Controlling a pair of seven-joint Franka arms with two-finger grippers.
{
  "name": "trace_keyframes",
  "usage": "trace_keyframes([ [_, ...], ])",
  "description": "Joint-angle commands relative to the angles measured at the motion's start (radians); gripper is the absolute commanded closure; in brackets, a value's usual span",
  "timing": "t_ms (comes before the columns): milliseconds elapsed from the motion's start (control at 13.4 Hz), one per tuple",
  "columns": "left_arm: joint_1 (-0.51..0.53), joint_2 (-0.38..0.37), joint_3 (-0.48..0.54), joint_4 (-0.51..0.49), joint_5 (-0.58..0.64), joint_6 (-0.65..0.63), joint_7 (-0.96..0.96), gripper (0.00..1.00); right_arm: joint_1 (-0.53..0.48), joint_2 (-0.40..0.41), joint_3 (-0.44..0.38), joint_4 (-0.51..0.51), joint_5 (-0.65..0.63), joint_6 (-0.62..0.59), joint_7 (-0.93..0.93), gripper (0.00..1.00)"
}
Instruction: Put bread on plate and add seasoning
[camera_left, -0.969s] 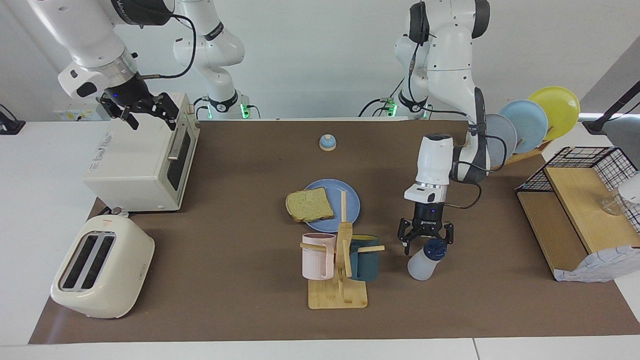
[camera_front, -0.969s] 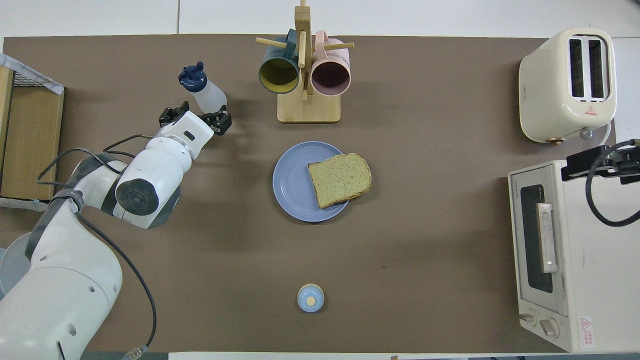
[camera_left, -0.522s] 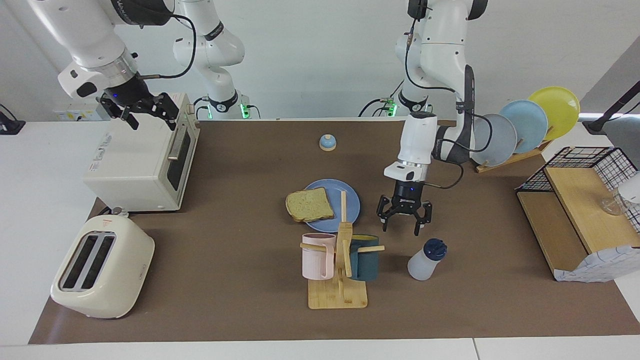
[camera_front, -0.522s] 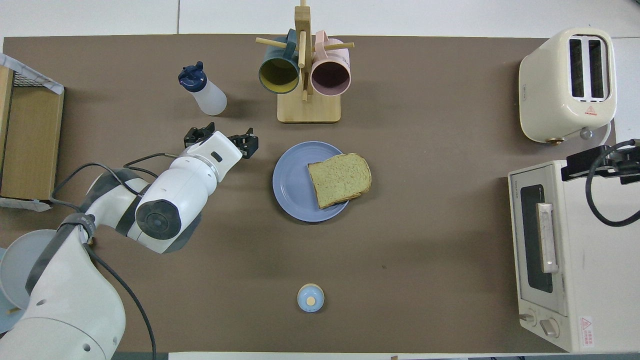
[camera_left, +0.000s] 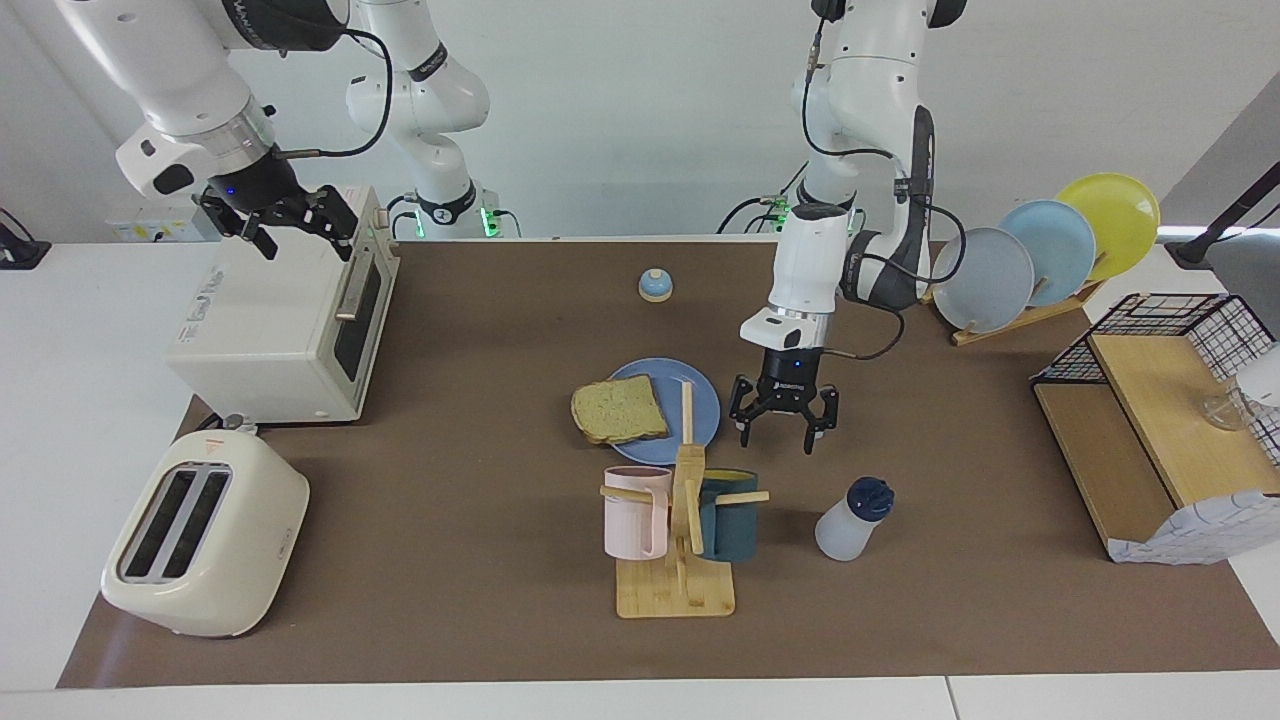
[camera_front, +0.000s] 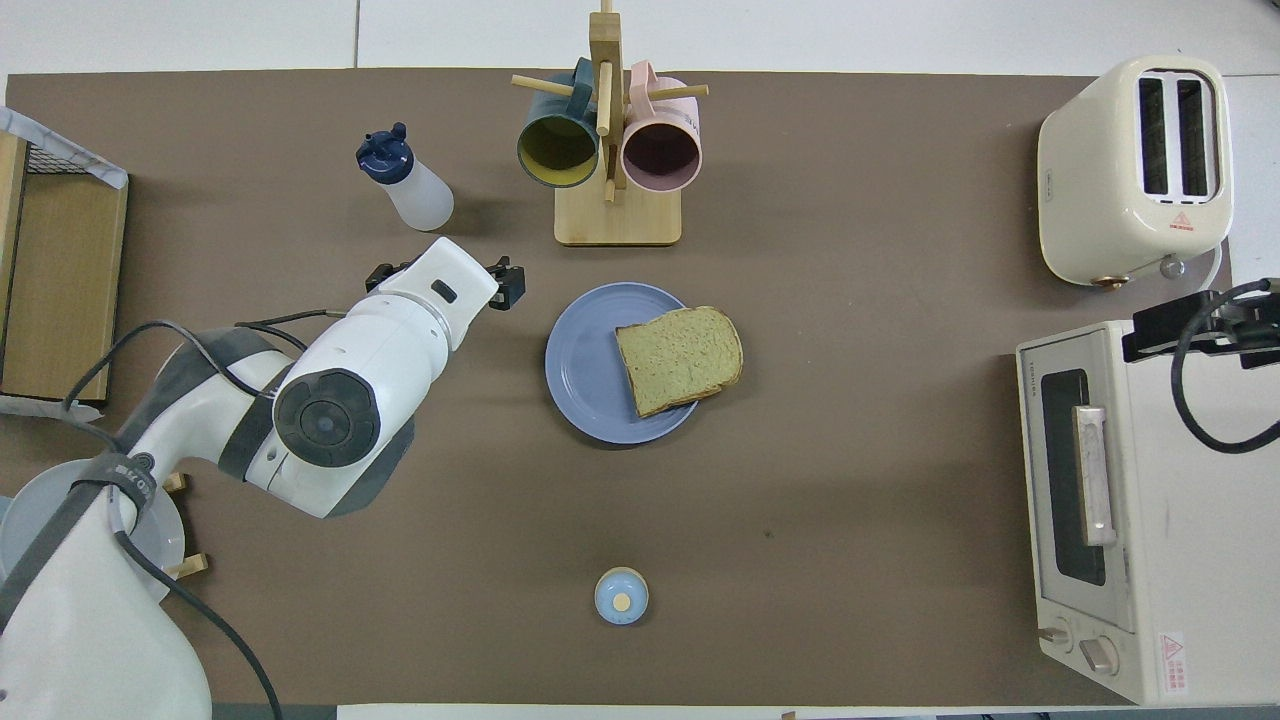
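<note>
Brown mat: covers the table, carrying everything below.
Writing: "TOSHIBA" runs along the oven's door edge in the overhead view, small and only just legible; a red warning triangle sits on the toaster; the rest of the labels are too small to read.
Bread: one slice, at frame centre in the facing view, lying on the plate with its edge overhanging the rim toward the right arm's end.
Plate contents: the bread only.
Seasoning: one bottle, lower right of centre in the facing view, standing on the mat beside the mug rack, cap on, nothing touching it.
Mugs: two on the rack, one pink, one teal.
Racked plates: three upright at upper right of the facing view, grey, light blue, yellow.
Appliances: one toaster, slots empty; one toaster oven, door closed.
Bell: one, upper centre.
Left pincer: fingers spread apart, empty, above the mat just beside the plate, between plate and seasoning.
Right pincer: fingers apart, empty, waiting over the toaster oven at upper left.
</note>
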Motion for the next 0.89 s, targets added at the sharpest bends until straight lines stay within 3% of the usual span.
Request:
trace_keyframes([
  [0, -0.028, -0.043, -0.004, 0.087, -0.084, -0.22, 0.005, 0.0, -0.008, -0.004, 0.006, -0.006, 0.002, 0.003, -0.021, 0.0],
  [298, -0.008, -0.098, -0.007, 0.281, -0.23, -0.579, 0.104, 0.0, -0.008, -0.004, 0.006, -0.006, 0.002, 0.003, -0.021, 0.0],
  [522, 0.131, -0.158, -0.002, 0.397, -0.311, -0.865, 0.348, 0.0, -0.008, -0.004, 0.006, -0.006, 0.002, 0.003, -0.019, 0.0],
  [820, 0.295, -0.222, 0.01, 0.447, -0.311, -1.092, 0.639, 0.0, -0.008, -0.004, 0.006, -0.006, 0.002, 0.003, -0.021, 0.0],
])
